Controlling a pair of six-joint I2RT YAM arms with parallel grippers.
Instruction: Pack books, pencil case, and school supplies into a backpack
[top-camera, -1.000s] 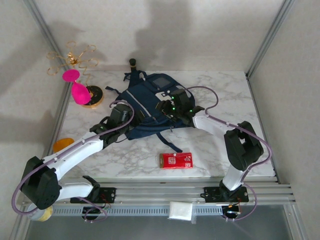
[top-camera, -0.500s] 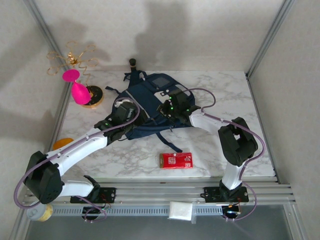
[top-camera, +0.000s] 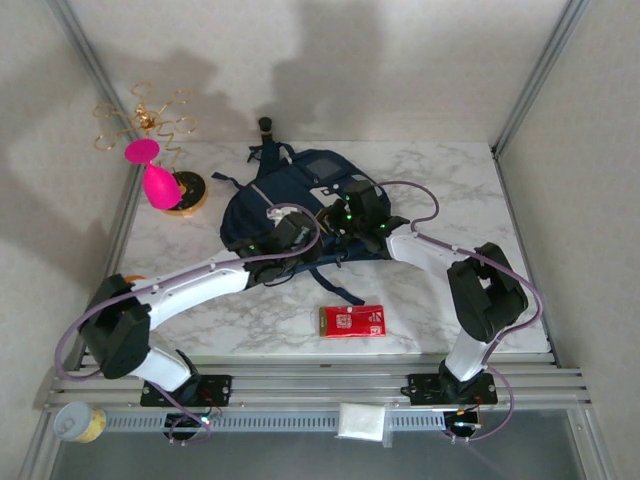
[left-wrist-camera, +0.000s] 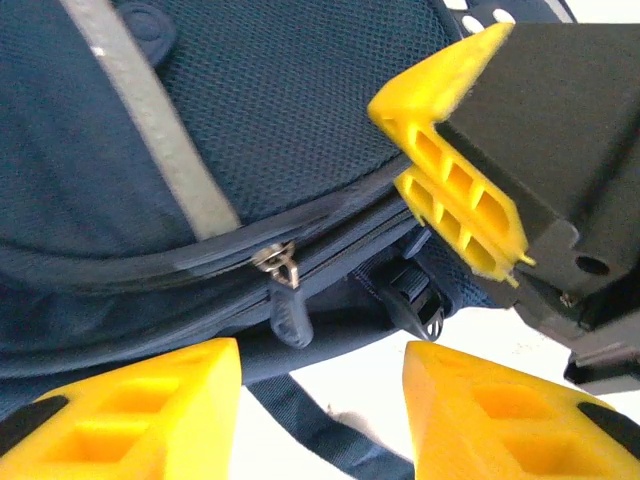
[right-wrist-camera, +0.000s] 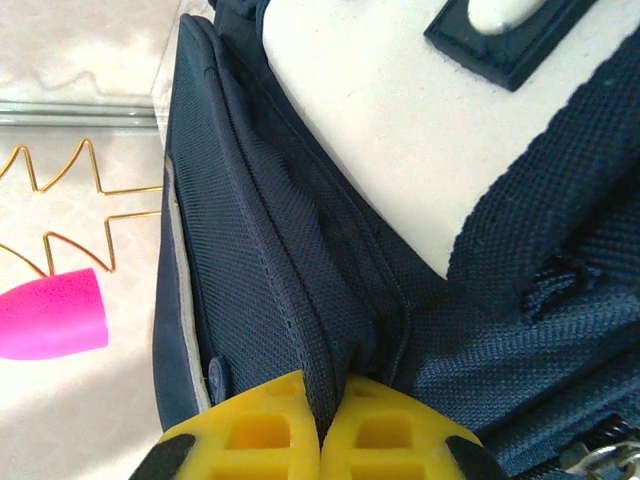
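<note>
We see the backpack (top-camera: 300, 190) lying flat at the middle of the table's (top-camera: 460, 200) far edge, with its dark straps trailing toward the near edge. Both arms reach over it.

The right gripper (top-camera: 347, 216) sits on the bag's right half. Its 2 yellow fingers (right-wrist-camera: 262, 432) are pressed together on a raised fold of navy fabric, so it is clamped on the backpack.

The left gripper (top-camera: 284, 238) is over the bag's near side, just beside the right one. Its fingers (left-wrist-camera: 130, 415) stand moderately apart with nothing gripped between them. Ahead of that gap we see the zip pull (left-wrist-camera: 284, 300) hanging from the zip line, and a pale grey stripe (left-wrist-camera: 165, 140) crosses the mesh above it.

A red card (top-camera: 352, 321) with a white label lies well apart from the bag, near the middle of the near edge. A pink teardrop shape (top-camera: 158, 182) on a gold wire stand (top-camera: 193, 195) sits at the far left corner.
</note>
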